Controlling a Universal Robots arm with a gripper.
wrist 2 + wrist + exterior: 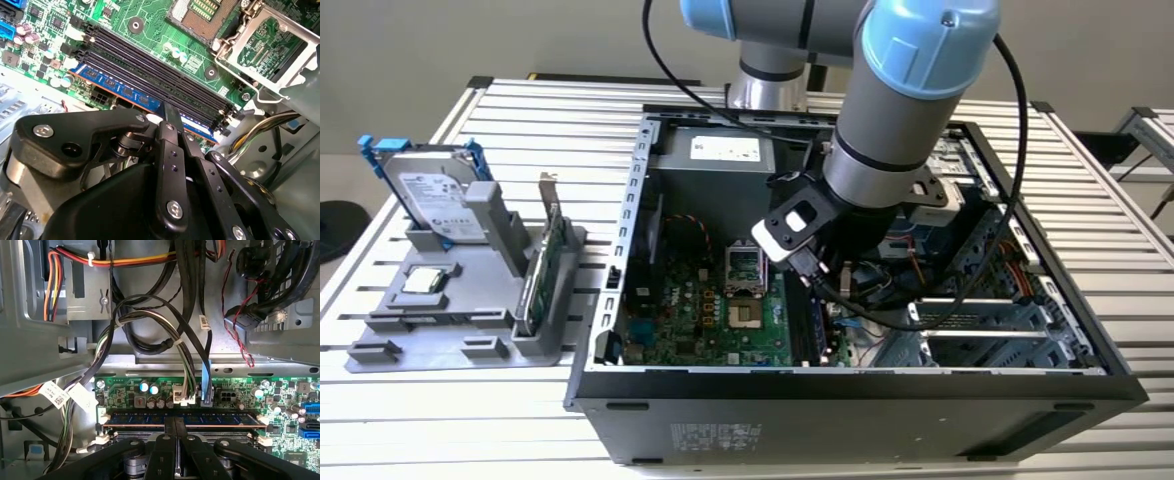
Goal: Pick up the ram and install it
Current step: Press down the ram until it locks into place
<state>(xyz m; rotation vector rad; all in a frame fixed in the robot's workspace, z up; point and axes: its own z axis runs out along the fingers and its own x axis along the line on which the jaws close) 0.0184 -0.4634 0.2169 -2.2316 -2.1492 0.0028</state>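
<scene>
On the exterior view's left, a grey holder [460,335] carries a hard drive [434,195] and a green card [540,275]. To its right lies the open computer case [854,400], with the arm reaching down inside. There the gripper [175,427] has its fingers [171,117] pinched on the ram [182,418], a blue stick standing in the outermost memory slot of the motherboard [150,25], beside the empty black slots [150,62].

An open computer case [854,400] lies on the slatted desk [520,420], its green motherboard [707,320] exposed. Beside the case, toward the exterior view's left, a grey holder [467,345] carries a silver hard drive [434,200] in blue rails and an upright green card [540,270].
</scene>
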